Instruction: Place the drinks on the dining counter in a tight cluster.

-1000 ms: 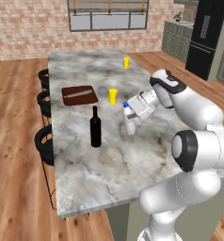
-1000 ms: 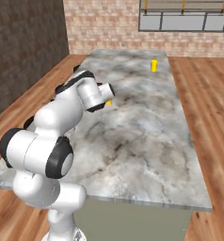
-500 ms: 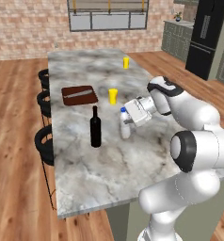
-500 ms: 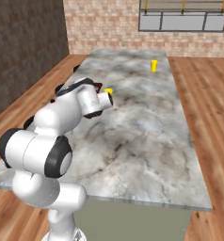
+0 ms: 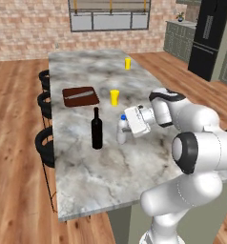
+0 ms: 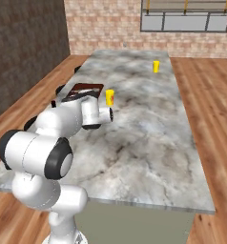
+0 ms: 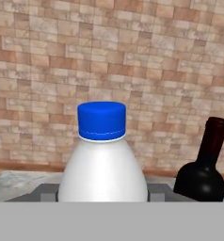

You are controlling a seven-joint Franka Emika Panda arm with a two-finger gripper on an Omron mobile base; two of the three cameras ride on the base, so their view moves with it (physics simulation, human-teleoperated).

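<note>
My gripper is shut on a small whitish bottle with a blue cap, held upright low over the dining counter. I cannot tell whether its base touches the marble. A tall black wine bottle stands a short way to the bottle's left. In the hand view the whitish bottle sits between my fingers, and the wine bottle is just to its right. In the right base view my arm hides both bottles on the counter.
A yellow cup stands just behind the bottles, and another farther back. A brown board lies at the back left. Black stools line the counter's left edge. Bare marble lies in front of the bottles.
My gripper has carried the whitish bottle leftwards and lower, closer to the black wine bottle. Nothing else on the counter has moved.
</note>
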